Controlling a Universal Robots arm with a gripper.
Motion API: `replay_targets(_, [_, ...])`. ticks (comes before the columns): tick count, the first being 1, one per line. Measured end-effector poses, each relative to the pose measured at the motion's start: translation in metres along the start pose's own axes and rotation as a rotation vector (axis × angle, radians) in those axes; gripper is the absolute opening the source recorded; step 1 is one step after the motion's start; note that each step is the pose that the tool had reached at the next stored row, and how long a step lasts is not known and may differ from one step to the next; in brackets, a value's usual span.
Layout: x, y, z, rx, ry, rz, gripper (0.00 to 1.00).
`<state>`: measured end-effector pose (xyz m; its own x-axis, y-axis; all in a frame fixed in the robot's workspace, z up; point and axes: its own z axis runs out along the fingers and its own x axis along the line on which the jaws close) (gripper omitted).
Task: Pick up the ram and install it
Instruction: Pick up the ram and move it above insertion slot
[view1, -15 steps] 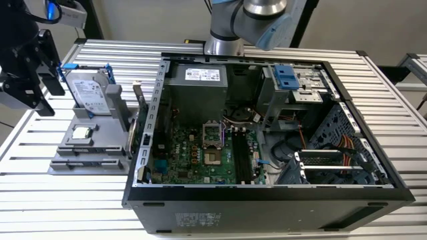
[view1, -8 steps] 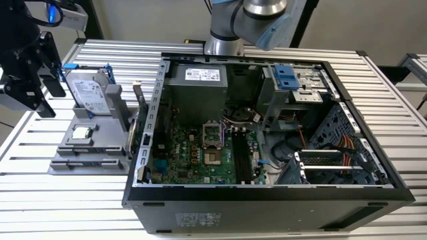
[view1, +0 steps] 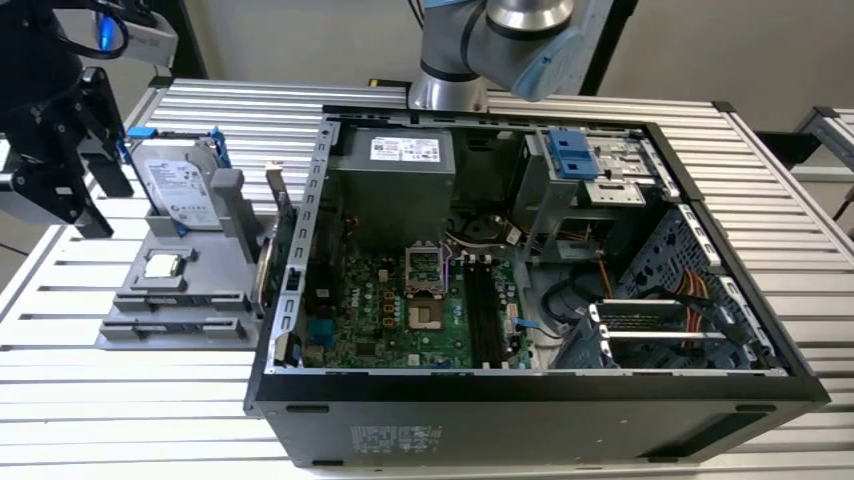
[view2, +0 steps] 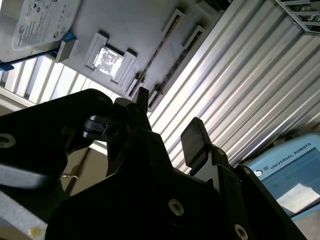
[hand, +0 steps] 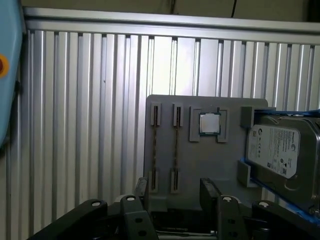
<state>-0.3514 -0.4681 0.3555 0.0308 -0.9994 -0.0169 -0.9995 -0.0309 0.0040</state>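
The ram shows edge-on as a thin dark strip standing in a slot of the grey holder, and as a thin line in the second wrist view. A second strip like it stands in the slot beside it. My gripper hangs open above the holder's slot end, its two black fingers straddling the line of the strip nearer the processor. Nothing is between the fingers. In the exterior view the gripper hovers at the far left, over the holder.
The holder also carries a silver hard drive in a blue bracket and a small square processor. To its right in the exterior view stands the open computer case with motherboard and black memory slots. A ribbed metal table lies beneath.
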Motion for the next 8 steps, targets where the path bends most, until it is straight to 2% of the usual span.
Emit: replay_targets(8, [0.0009,-0.0001,0.0036,-0.0001,0.0011,0.001,1.00])
